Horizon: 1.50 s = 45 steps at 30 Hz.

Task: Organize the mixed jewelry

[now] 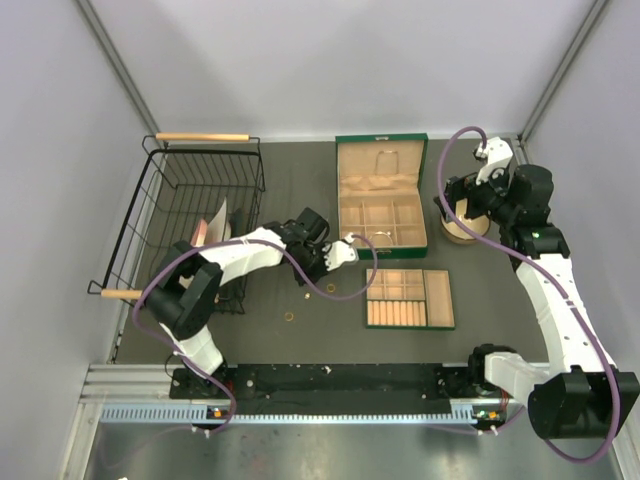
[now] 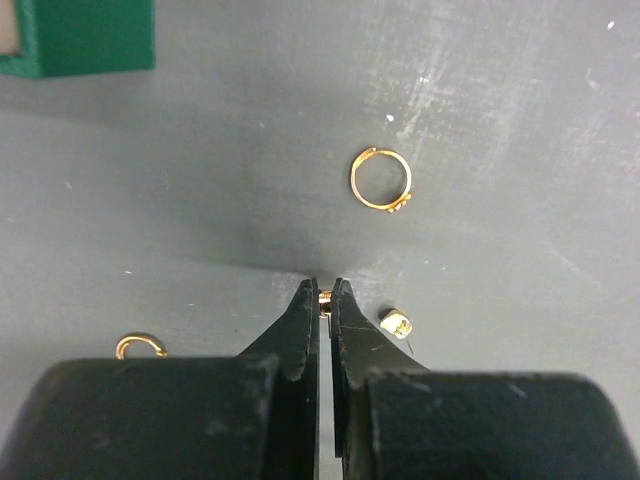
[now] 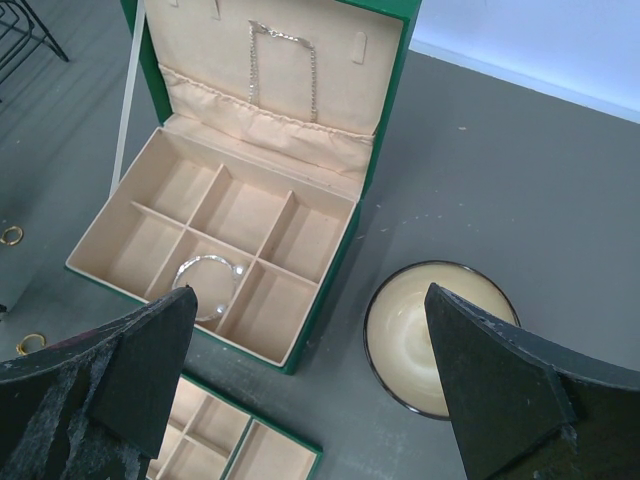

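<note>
The left fingers [image 2: 310,310] are closed almost fully, and a tiny gold piece [image 2: 325,296] is pinched between their tips, just above the dark grey counter [image 2: 520,120]; whether this piece is lifted from the surface I cannot tell. The other jewelry lies loose on the counter around them. A gold ring [image 2: 380,180] lies flat in the upper middle of the left wrist view, apart from the fingers. A small stud [image 2: 397,324] lies just beside the right fingertip, and an open gold hoop [image 2: 140,345] is at the lower left, partly hidden behind the finger base. In the top view this group is in the centre of the counter, to the lower left of the green jewelry box [image 1: 381,139]. The box stands with its lid up. A tan tray [image 1: 440,298] lies just below the box in the frame. The right fingers [image 3: 140,360] are spread wide and hold nothing. They hang over a round cream dish [image 3: 420,320] beside the box. One front compartment of the box holds a silver bracelet [image 3: 205,259], and a thin chain [image 3: 313,75] hangs inside the lid. The same gold ring and hoop show at the left edge of the right wrist view.
</note>
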Tool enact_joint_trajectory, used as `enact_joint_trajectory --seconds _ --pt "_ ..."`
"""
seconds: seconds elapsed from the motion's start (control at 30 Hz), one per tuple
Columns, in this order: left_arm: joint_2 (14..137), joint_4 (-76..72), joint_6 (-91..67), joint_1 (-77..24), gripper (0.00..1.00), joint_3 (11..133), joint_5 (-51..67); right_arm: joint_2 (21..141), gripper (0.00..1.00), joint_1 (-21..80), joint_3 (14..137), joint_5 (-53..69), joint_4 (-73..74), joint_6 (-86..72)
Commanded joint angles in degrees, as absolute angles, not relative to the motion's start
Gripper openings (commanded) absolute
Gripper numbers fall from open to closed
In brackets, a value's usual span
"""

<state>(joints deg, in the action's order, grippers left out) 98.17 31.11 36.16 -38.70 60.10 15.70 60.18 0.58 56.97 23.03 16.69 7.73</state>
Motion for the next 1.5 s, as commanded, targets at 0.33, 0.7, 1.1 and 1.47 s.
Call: enact_joint_trajectory --seconds 0.33,0.7,1.1,1.47 --pt "95.7 36.7 34.3 -45.8 0.00 74.3 26.0 60.7 0.99 0.6 56.9 22.1 14.9 8.8" --pt "109.5 37.2 34.2 -53.4 0.00 87.6 25.0 60.6 0.99 0.5 56.9 20.3 15.0 9.4" --pt "117.3 33.1 34.5 -53.6 0.00 90.4 22.2 60.6 0.99 0.5 56.7 20.1 15.0 9.8" --pt "117.0 32.6 34.6 -53.6 0.00 90.8 22.6 60.9 0.99 0.4 56.6 20.1 15.0 10.0"
